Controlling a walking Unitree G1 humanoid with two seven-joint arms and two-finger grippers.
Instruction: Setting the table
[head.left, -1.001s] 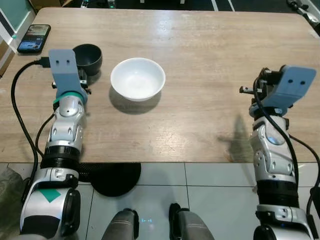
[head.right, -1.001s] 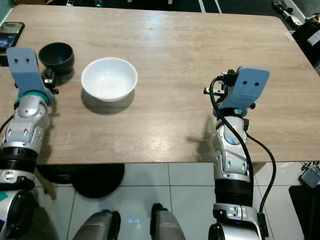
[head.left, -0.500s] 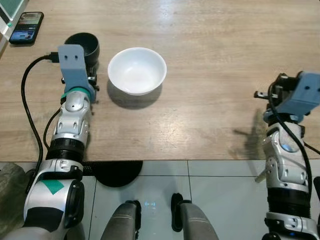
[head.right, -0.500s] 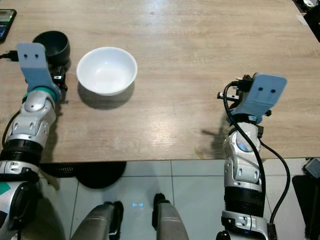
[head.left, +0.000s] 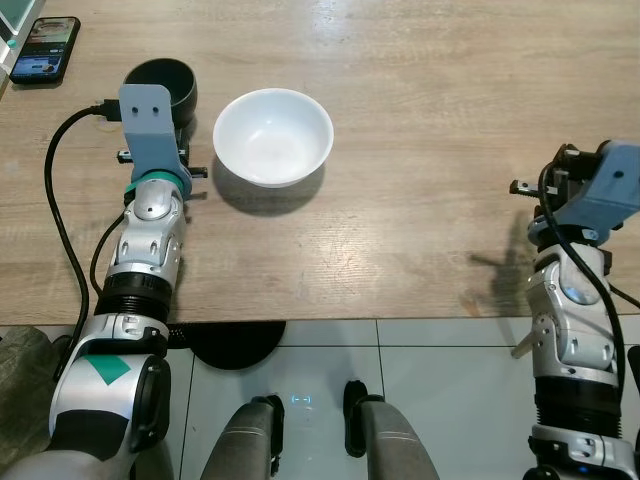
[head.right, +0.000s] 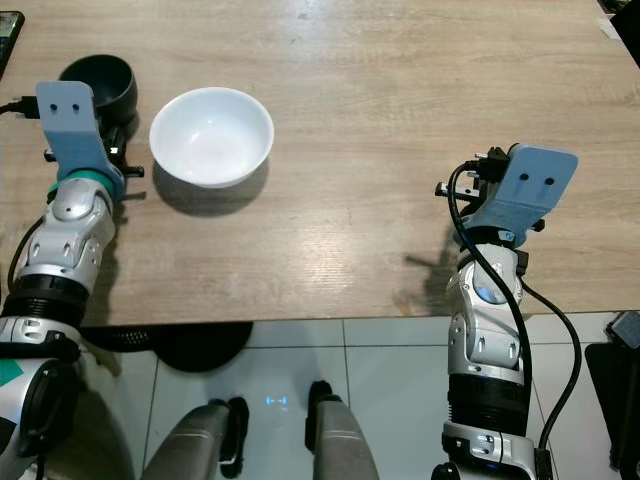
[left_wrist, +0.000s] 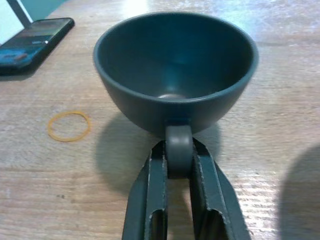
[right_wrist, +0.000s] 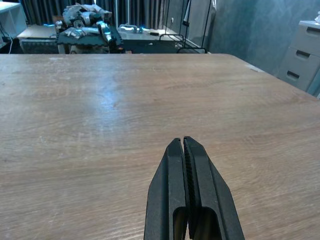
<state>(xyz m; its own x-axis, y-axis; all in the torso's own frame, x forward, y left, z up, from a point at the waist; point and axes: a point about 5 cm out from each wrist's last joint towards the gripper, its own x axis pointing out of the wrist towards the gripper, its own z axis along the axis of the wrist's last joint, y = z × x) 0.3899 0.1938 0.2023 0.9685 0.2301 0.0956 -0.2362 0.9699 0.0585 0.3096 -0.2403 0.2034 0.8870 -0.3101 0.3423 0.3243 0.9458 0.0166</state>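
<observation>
Cup (left_wrist: 175, 70): sitting upright on the table (head.left: 420, 120) near its left edge, handle turned toward the robot, which is probably why the grip is going on the handle.
Left gripper (left_wrist: 178, 160): fingers closing narrowly on the cup's handle, pinching it from both sides.
Bowl (head.left: 273, 135): standing just beside the cup, toward the table's middle, apparently one place-setting being gathered.
Right gripper (right_wrist: 184, 165): fingers pressed together, holding nothing, hanging over the table near the front right edge.
Phone (head.left: 43, 61): lying by the left edge beyond the cup.
Rubber band (left_wrist: 69, 125): lying beside the cup.
</observation>
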